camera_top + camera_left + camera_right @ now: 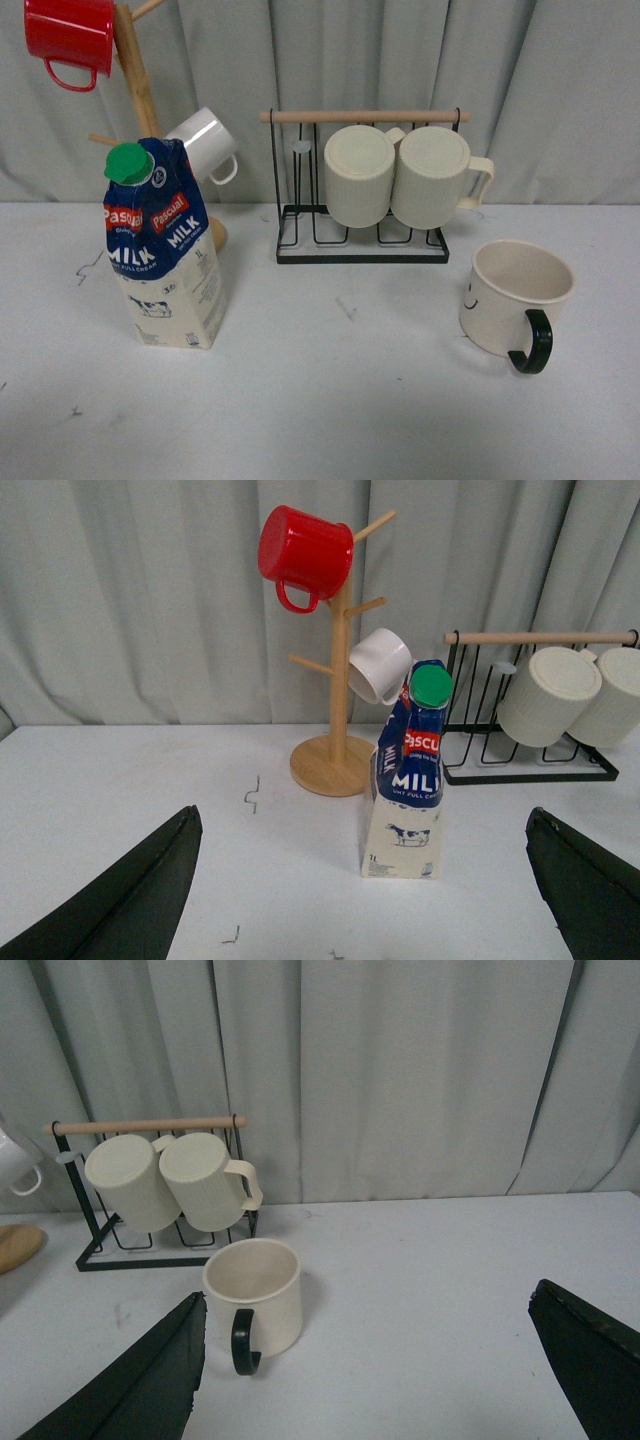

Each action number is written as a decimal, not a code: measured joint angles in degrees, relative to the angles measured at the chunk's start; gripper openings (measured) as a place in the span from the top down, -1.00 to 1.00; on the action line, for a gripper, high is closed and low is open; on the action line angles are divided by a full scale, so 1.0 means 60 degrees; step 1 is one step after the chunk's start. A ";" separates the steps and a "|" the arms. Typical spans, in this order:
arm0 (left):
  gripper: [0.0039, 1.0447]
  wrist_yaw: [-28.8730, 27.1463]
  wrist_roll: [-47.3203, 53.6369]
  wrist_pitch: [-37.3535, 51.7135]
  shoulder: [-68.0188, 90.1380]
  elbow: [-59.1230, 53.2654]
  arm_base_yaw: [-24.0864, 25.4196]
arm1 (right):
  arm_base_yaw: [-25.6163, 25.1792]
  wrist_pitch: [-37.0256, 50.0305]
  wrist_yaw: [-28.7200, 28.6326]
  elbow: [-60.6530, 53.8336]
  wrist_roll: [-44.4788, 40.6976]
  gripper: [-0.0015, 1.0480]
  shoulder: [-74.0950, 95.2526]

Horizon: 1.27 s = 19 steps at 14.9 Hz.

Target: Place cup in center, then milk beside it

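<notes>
Round smooth cup (500, 305), gabled cardboard milk (165, 265) stand apart; left gripper (362, 818) and right gripper (368, 1300), fingers splayed.

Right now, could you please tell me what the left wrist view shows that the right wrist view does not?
Only the left wrist view shows the tall blue and cream milk carton with the green cap and the red mug hanging high on the wooden mug tree. Only the right wrist view shows the wide cream mug with the black handle, standing upright. Both show the black wire rack holding two ribbed cream mugs. The small white mug and the tree's base appear in both, but only as slivers at the edge of the right wrist view.
</notes>
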 joint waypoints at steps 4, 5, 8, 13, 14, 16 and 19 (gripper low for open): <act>-0.88 0.0000 0.0000 -0.0004 0.0000 0.0000 0.0000 | 0.0000 0.0000 0.0000 0.0000 0.0000 -0.87 0.0000; -0.88 0.0000 0.0000 0.0000 0.0000 0.0000 0.0000 | 0.0000 0.0000 0.0000 0.0000 0.0000 -0.87 0.0000; -0.88 0.0000 0.0000 0.0000 0.0000 0.0000 0.0000 | 0.0000 0.0000 0.0000 0.0000 0.0000 -0.87 0.0000; -0.88 0.0000 0.0000 -0.0004 0.0000 0.0000 0.0000 | 0.0018 -0.0135 0.0087 0.0018 0.0015 -0.87 0.0022; -0.88 -0.0004 0.0000 -0.0004 0.0000 0.0000 0.0000 | 0.0302 -0.0812 0.0867 0.0357 0.0215 -0.87 0.0903; -0.88 0.0000 0.0000 -0.0011 0.0000 0.0000 0.0000 | -0.0350 0.0707 0.0499 0.0845 0.0736 -0.87 0.3348; -0.88 0.0004 0.0000 -0.0004 0.0000 0.0000 0.0004 | -0.0616 0.2747 -0.0401 0.2229 0.1071 -0.87 0.7457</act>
